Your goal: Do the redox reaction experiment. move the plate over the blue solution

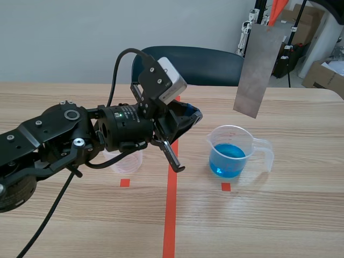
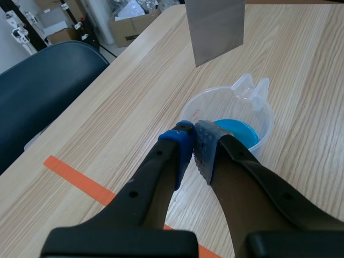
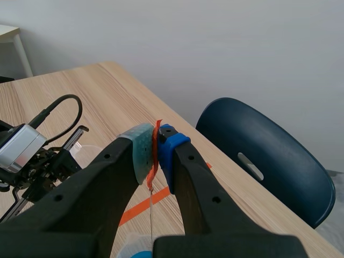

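Observation:
A grey metal plate [image 1: 258,67] hangs in the air at the back right, from an orange strip [image 1: 277,11]. Its lower edge is above and just beyond the clear beaker of blue solution [image 1: 231,153], not in the liquid. In the right wrist view my right gripper [image 3: 156,145] is shut on the orange strip [image 3: 154,161], with the plate seen edge-on as a thin line below. My left gripper [image 1: 188,121] is shut on nothing, just left of the beaker [image 2: 215,105]. The plate [image 2: 215,29] hangs ahead of it, past the blue solution [image 2: 236,131].
An empty clear cup [image 1: 126,161] stands under the left arm [image 1: 64,140]. A dark blue chair [image 1: 199,64] stands behind the table's far edge. Boxes and stands [image 1: 322,75] fill the back right corner.

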